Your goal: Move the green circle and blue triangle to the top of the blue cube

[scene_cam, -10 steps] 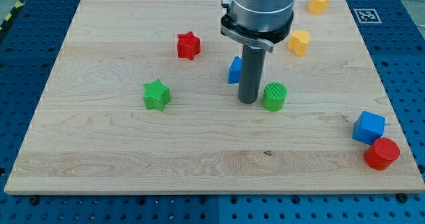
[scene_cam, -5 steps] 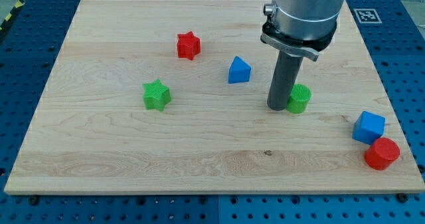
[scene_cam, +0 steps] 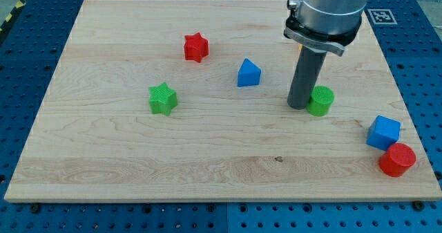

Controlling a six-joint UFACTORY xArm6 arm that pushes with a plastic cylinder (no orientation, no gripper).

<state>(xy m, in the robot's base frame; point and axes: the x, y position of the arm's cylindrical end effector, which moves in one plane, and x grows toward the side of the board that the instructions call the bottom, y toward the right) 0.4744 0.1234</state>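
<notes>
The table (scene_cam: 138, 157) is pale wood with visible grain and a smooth, faintly satin finish. The green circle (scene_cam: 321, 100), green star (scene_cam: 163, 98) and red star (scene_cam: 196, 47) look like ribbed matt plastic. The blue triangle (scene_cam: 248, 72) and blue cube (scene_cam: 383, 132) seem smoother, perhaps slightly glossy. My tip (scene_cam: 298, 106) ends a dark matt rod under a brushed metal collar (scene_cam: 324, 12).

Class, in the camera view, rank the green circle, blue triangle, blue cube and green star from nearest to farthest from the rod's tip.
From my tip:
1. green circle, touching its right side.
2. blue triangle, upper left.
3. blue cube, lower right.
4. green star, far left.
</notes>
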